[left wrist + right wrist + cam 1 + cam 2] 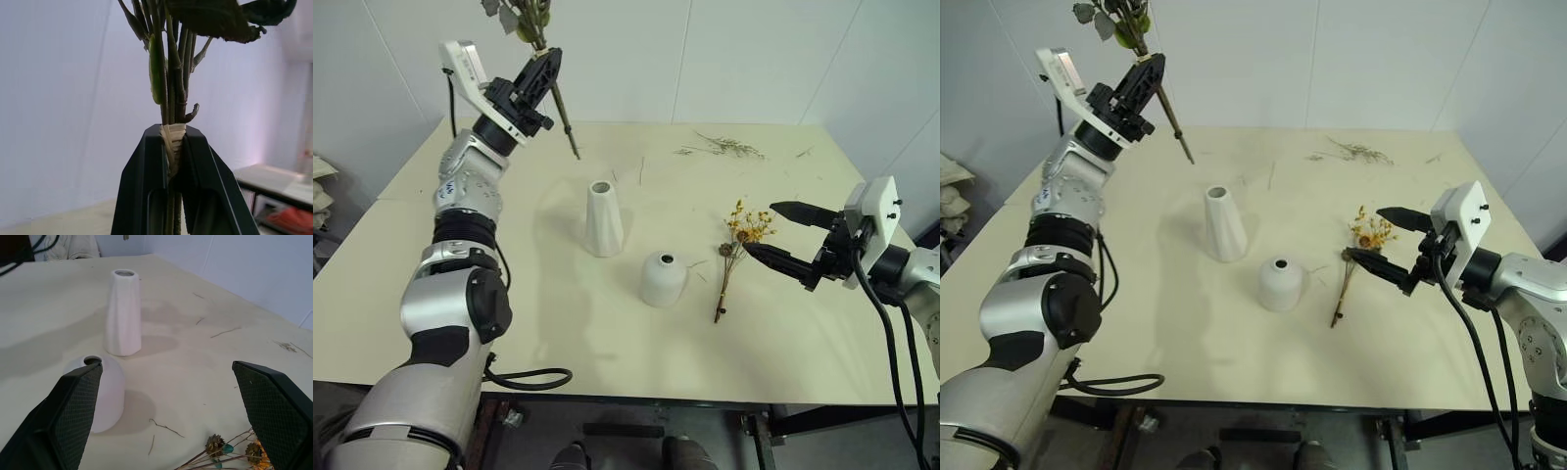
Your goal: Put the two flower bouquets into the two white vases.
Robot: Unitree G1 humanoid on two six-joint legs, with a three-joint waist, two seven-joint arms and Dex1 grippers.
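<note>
Fingers of the left gripper clamp the rose bouquet stems high above the surface; right gripper fingers spread beside the yellow sprig, right of both vases.

Pale table, loose dried twigs near its far edge, white wall behind

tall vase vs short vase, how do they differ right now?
The tall vase is a tapered cone; the short vase is a rounded dome, roughly half as high. The tall vase stands farther back and more toward the robot's left; the short vase sits nearer the yellow sprig. Both are matte white, upright and empty.
</note>
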